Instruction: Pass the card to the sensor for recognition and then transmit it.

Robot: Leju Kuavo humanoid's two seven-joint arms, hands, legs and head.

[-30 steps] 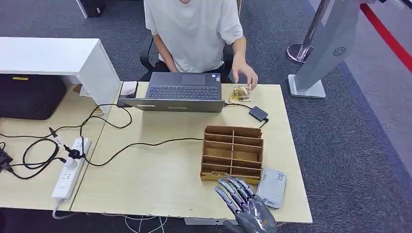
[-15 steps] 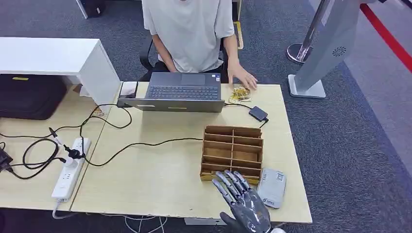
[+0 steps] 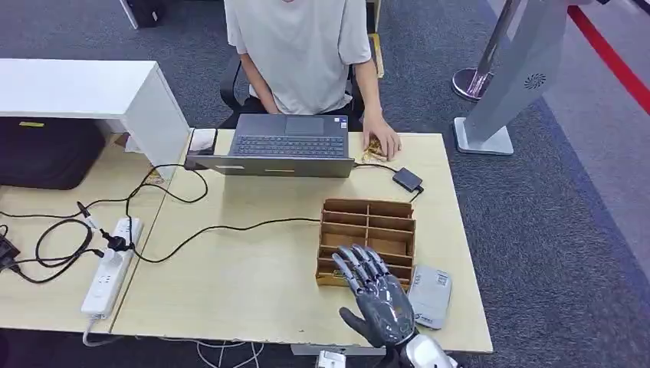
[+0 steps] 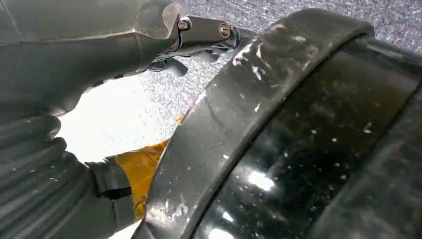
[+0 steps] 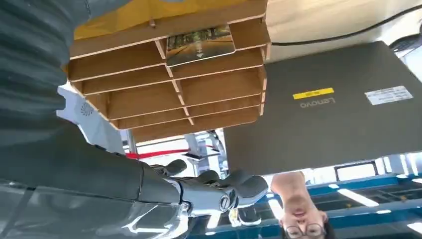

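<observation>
Right hand raised over the card rack, nothing grasped yet.

Over the last second the right hand [image 3: 377, 295] has been lifted forward from the table edge, fingers spread and empty, above the rack's [image 3: 368, 241] near row; a reach for the card is judged to be starting. The card [image 5: 200, 45], printed with a green scene, is seen standing in a near slot. The left hand is empty.
</observation>
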